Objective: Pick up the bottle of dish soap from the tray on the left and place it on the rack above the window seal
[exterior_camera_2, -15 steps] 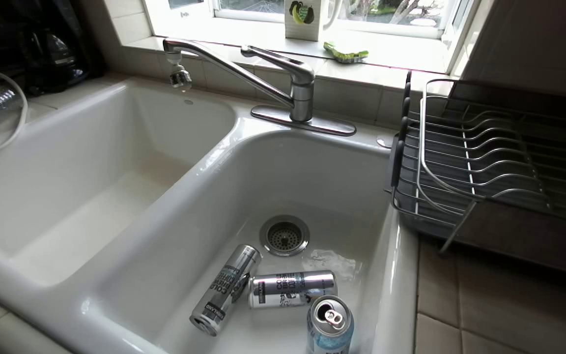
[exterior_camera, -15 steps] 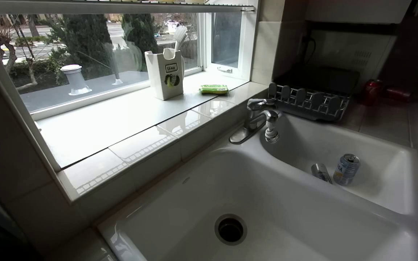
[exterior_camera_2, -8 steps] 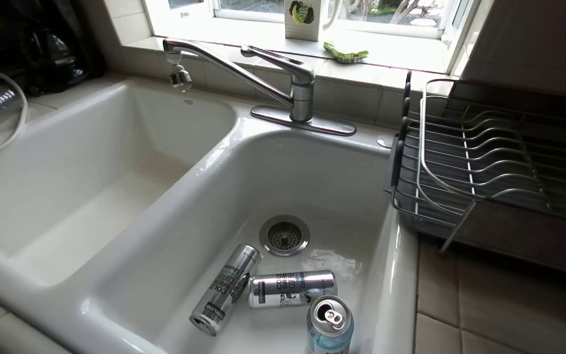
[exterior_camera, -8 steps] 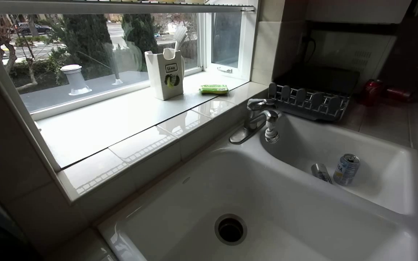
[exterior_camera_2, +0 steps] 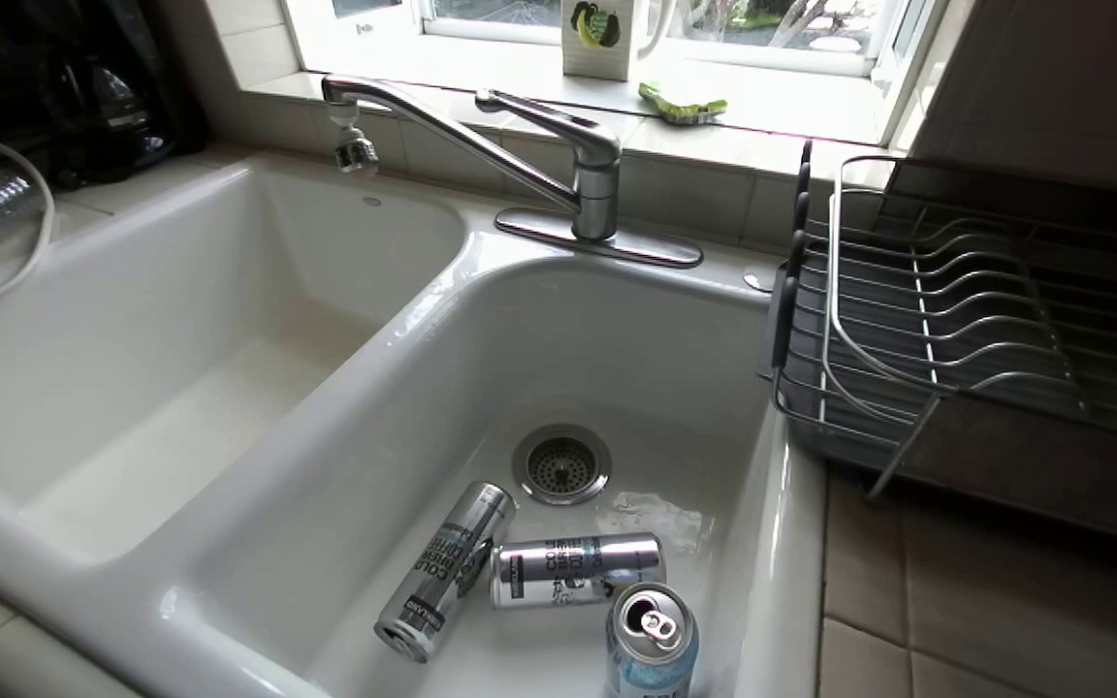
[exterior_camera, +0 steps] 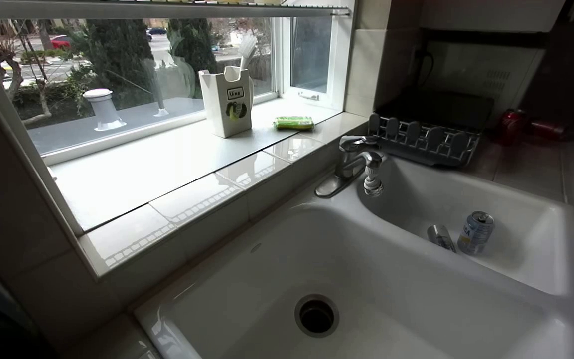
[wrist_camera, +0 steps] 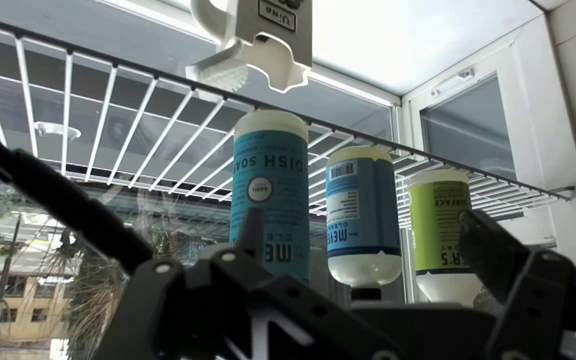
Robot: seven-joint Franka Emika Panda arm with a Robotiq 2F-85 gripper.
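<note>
The wrist picture stands upside down. In the wrist view, the teal bottle of dish soap [wrist_camera: 270, 165] stands upright on the white wire rack [wrist_camera: 155, 77], its base by the front rail. My gripper [wrist_camera: 363, 220] is open and holds nothing. Its left finger in the picture overlaps the dish soap bottle; I cannot tell if they touch. The rack [exterior_camera: 157, 11] runs along the top edge in an exterior view, above the window seal [exterior_camera: 192, 199]. The dark wire tray [exterior_camera: 421, 142] is beside the sink, also in an exterior view [exterior_camera_2: 908, 320]. The gripper is outside both exterior views.
In the wrist view, a blue bottle [wrist_camera: 363, 200] and a green-labelled bottle [wrist_camera: 440, 220] stand on the rack. A white carton [exterior_camera: 227, 107] and a green sponge pack [exterior_camera: 293, 122] are on the ledge. The faucet [exterior_camera_2: 597, 189] rises behind the sink; cans [exterior_camera_2: 578, 570] lie in it.
</note>
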